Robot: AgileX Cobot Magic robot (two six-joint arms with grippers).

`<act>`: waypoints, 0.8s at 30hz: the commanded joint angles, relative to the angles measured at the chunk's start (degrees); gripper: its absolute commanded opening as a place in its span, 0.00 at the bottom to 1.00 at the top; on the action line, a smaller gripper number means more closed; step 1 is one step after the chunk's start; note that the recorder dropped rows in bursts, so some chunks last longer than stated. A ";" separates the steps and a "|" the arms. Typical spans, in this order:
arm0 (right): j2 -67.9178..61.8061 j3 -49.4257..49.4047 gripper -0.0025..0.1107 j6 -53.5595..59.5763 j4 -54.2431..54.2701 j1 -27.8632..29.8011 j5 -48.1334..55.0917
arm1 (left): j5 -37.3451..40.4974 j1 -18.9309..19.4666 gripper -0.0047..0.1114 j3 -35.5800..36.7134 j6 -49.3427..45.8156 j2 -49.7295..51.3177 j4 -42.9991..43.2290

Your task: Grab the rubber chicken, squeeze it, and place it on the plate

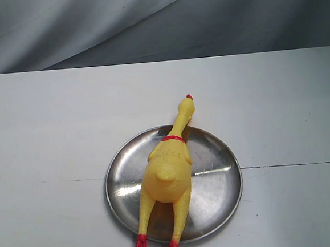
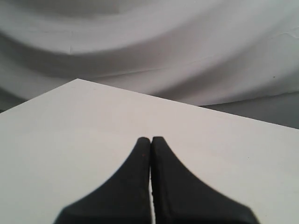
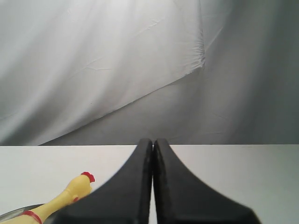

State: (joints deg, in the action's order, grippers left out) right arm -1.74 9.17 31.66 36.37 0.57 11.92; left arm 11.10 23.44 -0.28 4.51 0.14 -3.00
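Exterior view: the rubber chicken lies lengthwise on the plate on the table, its head past the far rim, its red feet over the near rim and clipped by the frame edge; neither arm shows. Left wrist view: the left tool is pressed closed, empty, over bare table. Right wrist view: the right tool is likewise closed on nothing; only the chicken's head and neck show, its body hidden.
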 commanded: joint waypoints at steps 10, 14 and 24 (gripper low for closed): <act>-0.08 -0.23 0.02 -0.11 0.26 -0.19 0.08 | 5.17 0.29 0.04 0.28 -0.59 -0.14 0.16; -0.08 -0.23 0.02 -0.11 0.26 -0.19 0.08 | 5.17 0.29 0.04 0.28 -0.59 -0.14 0.16; -0.08 -0.23 0.02 -0.11 0.26 -0.19 0.08 | 5.17 0.29 0.04 0.28 -0.59 -0.14 0.16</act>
State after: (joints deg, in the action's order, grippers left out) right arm -1.74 9.17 31.61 36.37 0.57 12.04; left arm 16.60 23.63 -0.28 4.08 0.14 -2.88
